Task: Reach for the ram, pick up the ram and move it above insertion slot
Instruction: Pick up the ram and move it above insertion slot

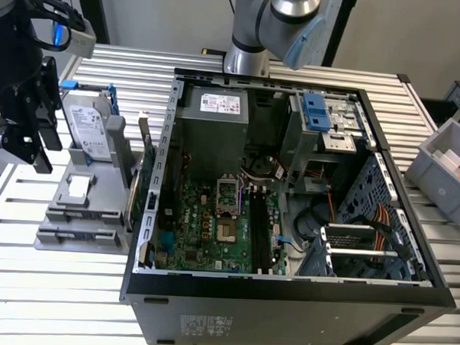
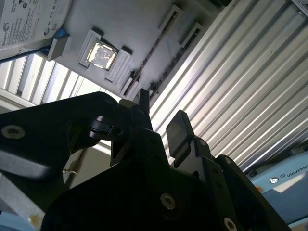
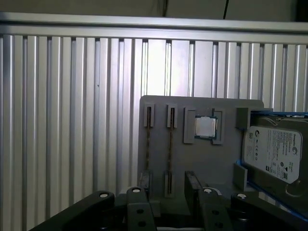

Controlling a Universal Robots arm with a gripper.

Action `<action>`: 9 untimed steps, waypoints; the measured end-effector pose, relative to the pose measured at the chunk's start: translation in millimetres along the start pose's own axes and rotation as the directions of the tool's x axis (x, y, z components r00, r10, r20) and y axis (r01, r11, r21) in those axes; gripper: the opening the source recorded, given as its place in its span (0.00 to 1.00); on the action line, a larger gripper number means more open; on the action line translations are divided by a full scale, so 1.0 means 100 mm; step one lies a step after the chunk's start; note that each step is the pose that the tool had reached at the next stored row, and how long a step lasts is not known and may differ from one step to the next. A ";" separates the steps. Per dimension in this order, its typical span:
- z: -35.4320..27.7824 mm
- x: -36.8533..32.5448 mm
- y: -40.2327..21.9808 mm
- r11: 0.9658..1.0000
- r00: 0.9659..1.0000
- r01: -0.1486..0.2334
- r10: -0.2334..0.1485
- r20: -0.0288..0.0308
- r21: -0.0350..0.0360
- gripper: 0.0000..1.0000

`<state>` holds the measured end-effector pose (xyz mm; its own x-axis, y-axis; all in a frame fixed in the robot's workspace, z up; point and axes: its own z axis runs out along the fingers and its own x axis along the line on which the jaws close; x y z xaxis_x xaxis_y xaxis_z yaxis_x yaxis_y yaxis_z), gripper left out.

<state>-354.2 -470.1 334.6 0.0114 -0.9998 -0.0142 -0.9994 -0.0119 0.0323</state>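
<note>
One ribbed aluminium worktop point(image 3: 72, 120), grey slotted holder block point(image 3: 226, 156) on it. Black two-finger gripper point(image 2: 161, 111) hangs above, released. Thin dark ram stick point(image 3: 170, 144) stands edge-on near the holder's edge opposite silver hard drive point(image 3: 274, 154). Risk: a finger could snag twin stick point(image 3: 147, 144) alongside.

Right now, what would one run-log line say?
phase: reach | pincer: open, empty, near grey holder | ram sticks: two, seated in holder | computer case: open
</note>
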 end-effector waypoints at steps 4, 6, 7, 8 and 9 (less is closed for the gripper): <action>0.008 0.000 0.000 1.000 1.000 0.000 0.000 0.000 0.000 1.00; 0.016 0.000 0.000 1.000 1.000 0.000 0.000 0.000 0.000 1.00; 0.020 0.000 0.000 1.000 1.000 0.000 0.000 0.000 0.000 1.00; 0.024 0.001 -0.001 1.000 1.000 0.000 0.000 0.000 0.000 1.00; 0.026 0.001 -0.001 1.000 1.000 0.000 0.000 0.000 -0.001 1.00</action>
<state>-354.3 -470.1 331.9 0.0113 -0.9998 -0.0141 -0.9994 -0.0118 0.0329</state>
